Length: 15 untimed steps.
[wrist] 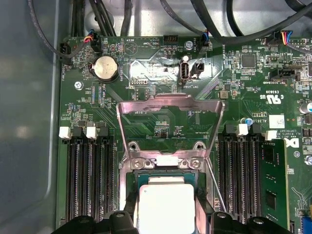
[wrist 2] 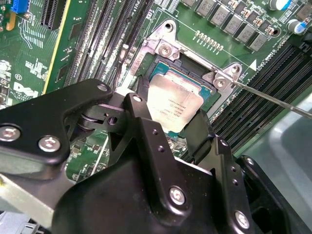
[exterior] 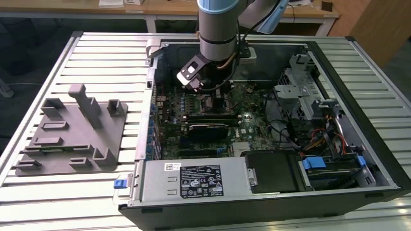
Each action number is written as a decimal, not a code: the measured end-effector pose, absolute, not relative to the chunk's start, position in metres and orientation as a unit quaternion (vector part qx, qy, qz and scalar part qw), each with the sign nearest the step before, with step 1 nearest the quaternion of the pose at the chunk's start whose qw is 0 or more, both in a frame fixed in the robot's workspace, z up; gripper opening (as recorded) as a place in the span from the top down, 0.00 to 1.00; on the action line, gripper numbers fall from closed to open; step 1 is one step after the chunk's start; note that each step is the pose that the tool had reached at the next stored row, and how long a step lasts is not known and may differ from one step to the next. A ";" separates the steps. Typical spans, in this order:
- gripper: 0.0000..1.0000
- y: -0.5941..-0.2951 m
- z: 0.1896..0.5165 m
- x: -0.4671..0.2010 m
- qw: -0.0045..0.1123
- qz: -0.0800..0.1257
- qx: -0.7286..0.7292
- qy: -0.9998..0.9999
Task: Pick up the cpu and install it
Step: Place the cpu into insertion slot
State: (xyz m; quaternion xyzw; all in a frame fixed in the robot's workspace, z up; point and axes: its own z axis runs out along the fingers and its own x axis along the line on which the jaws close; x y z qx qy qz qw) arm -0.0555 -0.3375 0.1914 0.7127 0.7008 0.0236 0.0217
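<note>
Slatted silver metal tabletop [exterior: 359, 48] carries open black steel computer case [exterior: 257, 216]. Green motherboard [wrist: 243, 97] is exposed; shiny hinged retention frame [wrist: 170, 104] is raised and socket [wrist 2: 158, 73] uncovered. Flat square silvery cpu [wrist 2: 174, 100] is held in matte black tool [wrist 2: 168, 111], right at the socket. Pickup is judged done; frame closing is left.

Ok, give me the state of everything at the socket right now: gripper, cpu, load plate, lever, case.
gripper: closed on the cpu.
cpu: level, down in the socket; whether fully seated, cannot tell.
load plate: swung open, standing up.
lever: released, angled out from the socket.
computer case: lying flat, side open.
</note>
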 end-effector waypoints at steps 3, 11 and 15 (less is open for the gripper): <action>0.45 -0.337 0.191 -0.055 0.022 0.024 0.713 0.701; 0.45 -0.337 0.190 -0.055 0.022 0.024 0.713 0.701; 0.45 -0.337 0.190 -0.055 0.022 0.024 0.713 0.701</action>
